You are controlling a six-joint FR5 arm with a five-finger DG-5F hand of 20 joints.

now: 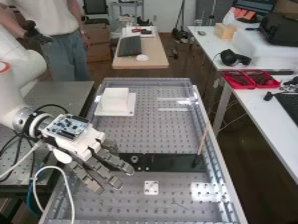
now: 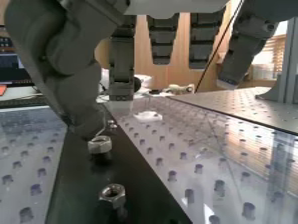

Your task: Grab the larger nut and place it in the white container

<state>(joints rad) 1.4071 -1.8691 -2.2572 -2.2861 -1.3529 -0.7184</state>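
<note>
The hand [image 1: 78, 143] is being held at the left of the high view, low over the black strip [image 1: 174, 162]. Its fingers [image 2: 163, 47] are being kept spread apart and nearly straight, with nothing being gripped between them and the thumb. In the wrist view the thumb is being pointed down, its tip just beside a hex nut [image 2: 100, 145]; whether contact is being made cannot be told. A second hex nut [image 2: 113, 192] is being supported near it, along the same strip. Which of the two is being meant as the larger nut cannot be said for certain, but both are being borne by the strip, outside the container.

Farther out, the white container [image 1: 116, 98] is being carried on a white base [image 1: 126, 110] in the upper left part of the perforated worktop [image 1: 149, 134]. A white plate with holes [image 1: 151, 188] is being held up below the strip, at lower centre.

Only the approach seems to be being completed; the grasp, the lift, the carry to the container and the release are all being left to do.
</note>
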